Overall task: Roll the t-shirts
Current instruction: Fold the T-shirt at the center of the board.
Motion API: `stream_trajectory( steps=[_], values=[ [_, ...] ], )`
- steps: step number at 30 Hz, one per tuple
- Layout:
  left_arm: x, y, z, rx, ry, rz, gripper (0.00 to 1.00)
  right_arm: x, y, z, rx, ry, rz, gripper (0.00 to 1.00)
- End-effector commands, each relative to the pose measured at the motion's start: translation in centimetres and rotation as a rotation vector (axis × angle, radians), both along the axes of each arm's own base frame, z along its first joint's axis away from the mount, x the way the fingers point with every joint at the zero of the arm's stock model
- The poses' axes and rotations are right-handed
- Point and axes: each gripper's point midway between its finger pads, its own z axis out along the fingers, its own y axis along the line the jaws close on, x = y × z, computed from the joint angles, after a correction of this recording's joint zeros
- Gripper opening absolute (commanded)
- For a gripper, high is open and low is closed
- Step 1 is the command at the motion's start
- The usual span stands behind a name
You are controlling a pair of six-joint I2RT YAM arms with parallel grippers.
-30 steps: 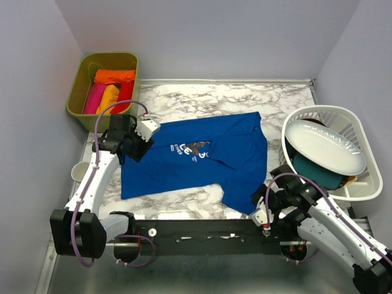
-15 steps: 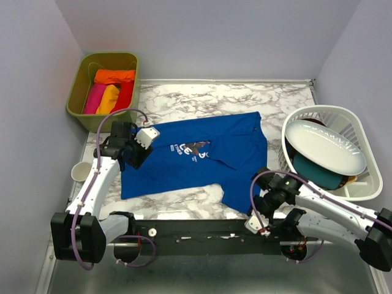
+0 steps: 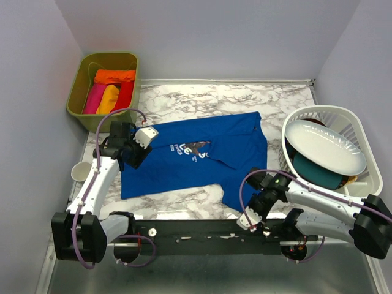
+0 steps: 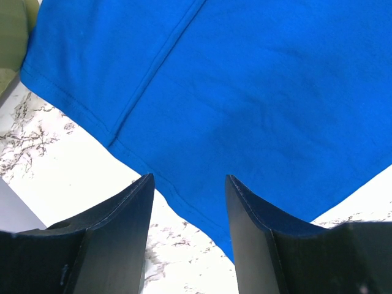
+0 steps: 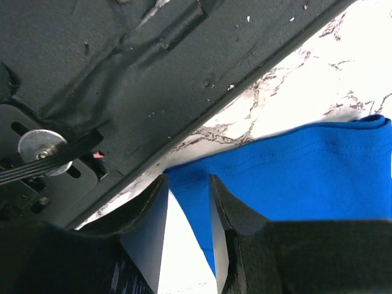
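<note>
The blue t-shirt is lying on the marble worktop, left jaws wide, right jaws narrow over its near-edge corner.

You are looking down between the 2 dark fingers of the left gripper. They rise from the bottom edge of the frame with a clear gap between them and nothing pinched. The royal blue t-shirt fills the upper and right part of the frame, lying flat. Its stitched hem runs diagonally from the upper left down into the gap between the fingertips. A seam crosses the fabric from the top centre down to the hem at left. White marbled table shows at the left and in the lower right corner. A sliver of olive-green bin sits in the upper left corner.
</note>
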Motion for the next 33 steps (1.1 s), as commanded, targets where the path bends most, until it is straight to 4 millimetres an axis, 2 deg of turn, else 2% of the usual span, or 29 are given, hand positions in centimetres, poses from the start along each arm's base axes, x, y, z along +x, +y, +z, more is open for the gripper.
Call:
stream_trajectory(
  steps=[1,5,23,25,29,33],
  values=[
    [0.8,0.1,0.5,-0.008,-0.024,0.019,0.60,0.4,-0.5,-0.6,-0.027,-0.030,-0.002,0.40],
    [0.9,0.2,0.3,-0.002,-0.017,0.020,0.60,0.1,-1.1,-0.8,-0.043,-0.030,0.010,0.40],
    [1.7,0.7,0.2,0.010,-0.019,0.035,0.60,0.1,-1.7,-1.3,-0.096,-0.015,0.045,0.39],
    [1.8,0.7,0.2,0.008,-0.021,0.036,0.60,0.0,-1.7,-1.4,-0.113,-0.006,0.053,0.38],
    [2.0,0.7,-0.1,0.001,-0.012,0.040,0.60,-0.2,-1.8,-1.5,-0.149,0.012,0.056,0.28],
    [2.2,0.7,-0.2,0.000,-0.014,0.040,0.60,-0.3,-1.8,-1.6,-0.151,0.007,0.071,0.28]
  ],
)
